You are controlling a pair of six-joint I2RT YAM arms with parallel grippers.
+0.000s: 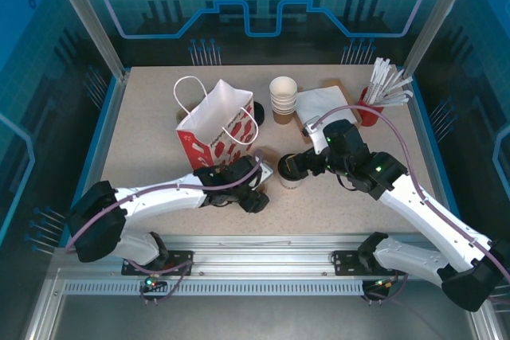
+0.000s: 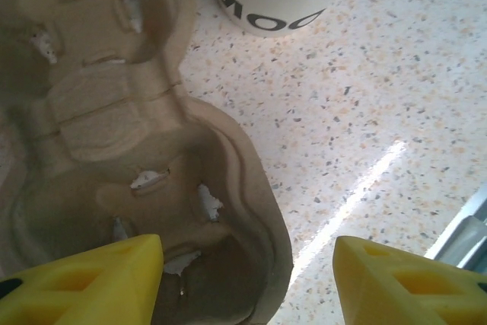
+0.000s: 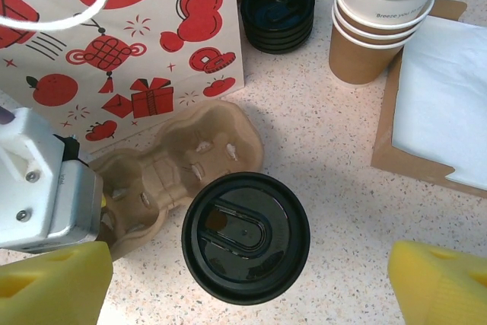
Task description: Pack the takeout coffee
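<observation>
Right jaws: spread wide either side of the coffee, gripping nothing.
Left jaws: open too, poised at the fibrous moulded-pulp carrier (image 2: 114, 150).
Coffee: black-lidded paper cup (image 3: 245, 237), upright on the speckled table (image 3: 335, 157), just beside the carrier.
Handling: probably thin, crushable walls and a slick lid; squeeze gently below the rim.

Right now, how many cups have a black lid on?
1: the paper cup with a round black plastic lid stands beside the brown moulded-pulp cup carrier. The stacked paper cups are lidless.
</observation>
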